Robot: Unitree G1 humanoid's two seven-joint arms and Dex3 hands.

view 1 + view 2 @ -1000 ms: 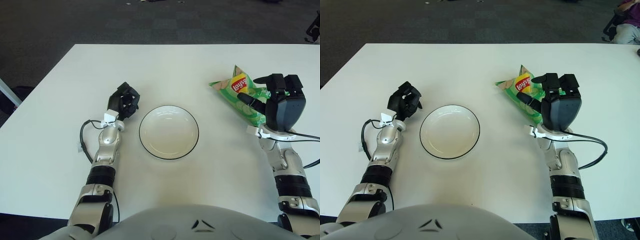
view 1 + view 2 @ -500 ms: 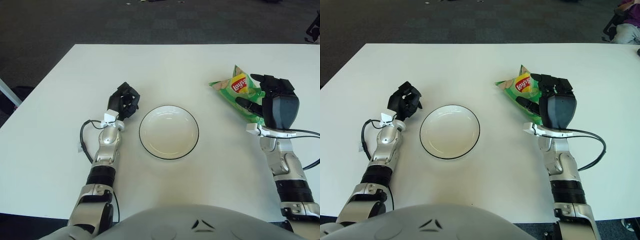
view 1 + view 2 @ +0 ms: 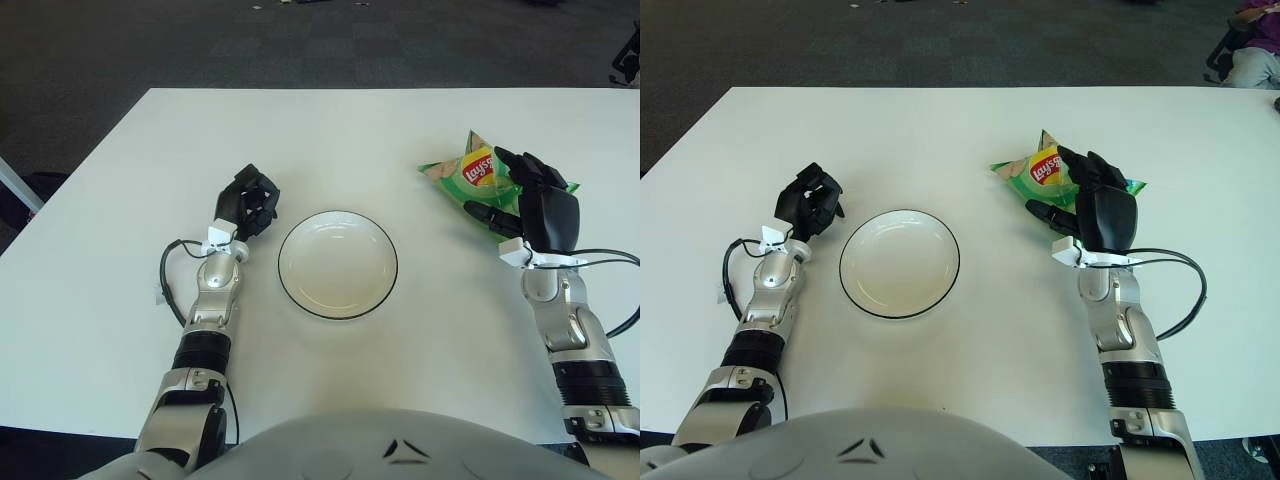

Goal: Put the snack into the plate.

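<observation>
Right hand (image 3: 530, 200) sits over the near right part of the green snack bag (image 3: 468, 178) in the left eye view, its dark fingers (image 3: 520, 168) reaching over the top of the bag and the thumb held open on the near side — not yet a grasp on the bag, which lies on the white table (image 3: 400, 130). The bag's yellow and red logo faces up, just left of the fingers, and a strip of green foil shows past the hand on its right. The bag lies to the right of the white plate (image 3: 338, 264) with the dark rim, apart from it and a little farther from the robot. The plate holds nothing. Just left of the plate shows the left hand (image 3: 249, 202), its fingers curled into a loose fist around nothing, with a black cable (image 3: 168, 280) looping beside its forearm.

From the right eye view the same layout holds: the right hand (image 3: 1095, 205) opens over the snack bag (image 3: 1040, 172) from the near right, one corner of the bag pointing away from the robot, while the plate (image 3: 900, 263) lies between the two hands — nearer the left hand (image 3: 810, 203), which is curled and holds nothing.
</observation>
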